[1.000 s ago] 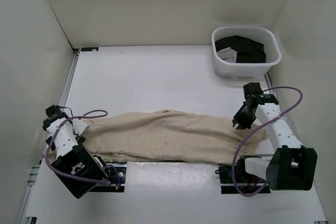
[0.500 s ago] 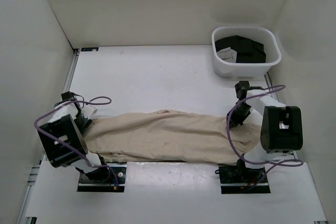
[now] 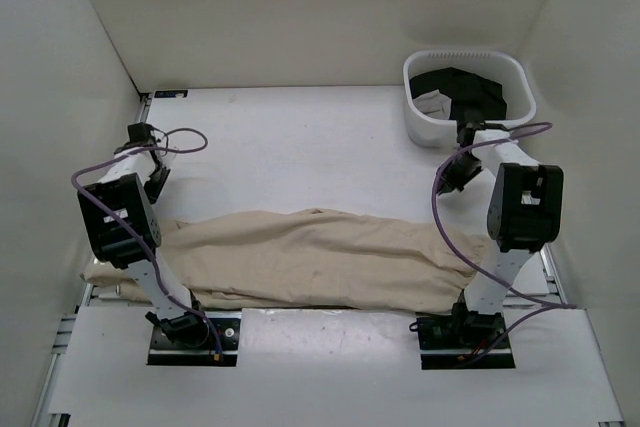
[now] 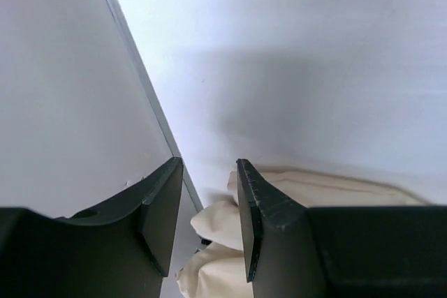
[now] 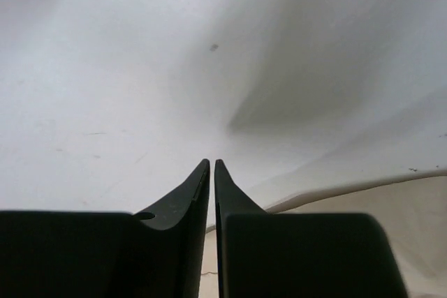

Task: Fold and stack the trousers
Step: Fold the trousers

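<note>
The beige trousers (image 3: 310, 259) lie stretched out left to right across the near part of the white table. My left gripper (image 3: 155, 179) is held above the table behind their left end, open and empty. In the left wrist view the left gripper (image 4: 209, 165) shows a clear gap between its jaws, with the trousers (image 4: 307, 190) below. My right gripper (image 3: 452, 179) hovers behind their right end, shut on nothing. In the right wrist view the right gripper (image 5: 211, 164) has its fingers pressed together, and the trouser edge (image 5: 391, 204) shows at the lower right.
A white basket (image 3: 416, 119) holding dark folded clothes (image 3: 462, 92) stands at the back right. White walls close in the table on the left, back and right. A metal rail (image 3: 132, 152) runs along the left edge. Purple cables loop from both arms.
Both arms have swung toward the back, away from the trouser ends they were at. The trousers' left end lies where it was.
</note>
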Robot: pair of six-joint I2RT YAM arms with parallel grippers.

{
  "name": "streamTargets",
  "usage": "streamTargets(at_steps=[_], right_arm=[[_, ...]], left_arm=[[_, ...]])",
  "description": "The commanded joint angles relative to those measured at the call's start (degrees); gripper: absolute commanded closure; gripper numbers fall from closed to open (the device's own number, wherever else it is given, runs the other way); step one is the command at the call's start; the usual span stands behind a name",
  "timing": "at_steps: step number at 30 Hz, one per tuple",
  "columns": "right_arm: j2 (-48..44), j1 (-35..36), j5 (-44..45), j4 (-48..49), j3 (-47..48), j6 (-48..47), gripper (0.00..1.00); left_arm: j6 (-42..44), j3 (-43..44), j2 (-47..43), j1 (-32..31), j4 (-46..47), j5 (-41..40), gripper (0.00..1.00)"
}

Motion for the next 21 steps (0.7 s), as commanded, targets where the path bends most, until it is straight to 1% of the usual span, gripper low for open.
streamTargets(at_steps=[1, 2, 3, 4, 5, 6, 7, 8, 9, 10, 11, 12, 13, 14, 15, 16, 17, 19, 20, 21], right_arm=[[-1.6, 0.1, 2.3, -4.7, 4.6, -4.0, 0.9], [-3.2, 0.1, 3.2, -5.5, 4.6, -5.8, 0.9], [-7.1, 0.1, 4.1, -5.5, 3.4, -6.6, 0.89], [-9.2, 0.7, 4.8, -6.9, 2.4, -7.7, 0.86], [-11.3, 0.7, 4.8, -7.5, 1.0, -8.8, 0.83], [-15.2, 1.4, 4.2, -8.2, -2.2, -11.0, 0.79], [-17.1, 1.4, 3.5, -10.0, -4.2, -11.9, 0.73], [-20.4, 3.1, 2.9, -10.9, -6.4, -12.5, 0.6], [-22.0, 4.1, 2.9, -11.7, -8.8, -13.2, 0.52], [-23.6, 5.0, 2.9, -12.2, -13.9, -13.2, 0.44], [-26.4, 7.0, 2.9, -12.7, -16.4, -13.2, 0.35], [-27.6, 8.0, 2.2, -12.7, -18.9, -12.6, 0.31], [-28.6, 9.8, 1.6, -11.9, -21.3, -11.0, 0.3], [-29.9, 10.5, 1.1, -11.2, -25.6, -10.0, 0.3], [-29.9, 11.1, -0.2, -10.3, -27.5, -9.2, 0.3], [-29.9, 11.6, -0.8, -9.3, -29.3, -7.5, 0.3], [-29.9, 11.6, -1.5, -6.9, -30.9, -6.8, 0.3], [-28.5, 11.6, -2.0, -4.1, -34.9, -6.0, 0.3], [-26.3, 11.6, -2.0, -2.8, -35.5, -6.0, 0.29], [-24.8, 11.6, -1.1, -0.9, -35.5, -5.3, 0.25]], left_arm=[[-2.9, 1.6, 1.3, -1.5, -1.4, -1.7, 0.51], [-2.9, 1.1, 0.8, -1.5, -1.4, -2.2, 0.5], [-3.5, -0.4, 0.3, -1.5, -1.4, -2.2, 0.5], [-3.5, -1.1, -1.4, -1.5, -1.4, -3.2, 0.49], [-4.1, -1.7, -2.6, -1.5, -1.9, -3.7, 0.49], [-4.8, -1.7, -4.1, -1.5, -2.5, -3.7, 0.48], [-4.8, -1.7, -7.9, -1.5, -3.4, -3.7, 0.46], [-5.4, -1.7, -10.1, -1.5, -4.7, -2.3, 0.45], [-5.4, -1.0, -12.3, -1.5, -6.6, 2.8, 0.41], [-4.0, -0.3, -16.4, -1.5, -11.5, 6.7, 0.35], [-2.6, -0.3, -18.4, -1.5, -14.1, 10.5, 0.3], [0.2, -0.3, -20.1, -1.5, -16.5, 14.2, 0.24], [1.1, -4.4, -23.0, -2.7, -18.9, 13.7, 0.19], [2.1, -7.3, -24.1, -3.5, -19.5, 12.1, 0.19], [2.9, -10.6, -25.0, -4.2, -19.5, 10.0, 0.19], [3.4, -17.5, -25.6, -4.8, -19.5, 6.0, 0.19], [3.4, -20.4, -26.3, -5.4, -19.5, 4.9, 0.2], [3.4, -24.8, -26.3, -5.4, -16.6, 4.9, 0.21], [3.4, -27.4, -26.3, -5.4, -15.1, 4.9, 0.21], [3.4, -28.2, -25.3, -5.4, -13.4, 4.9, 0.21]])
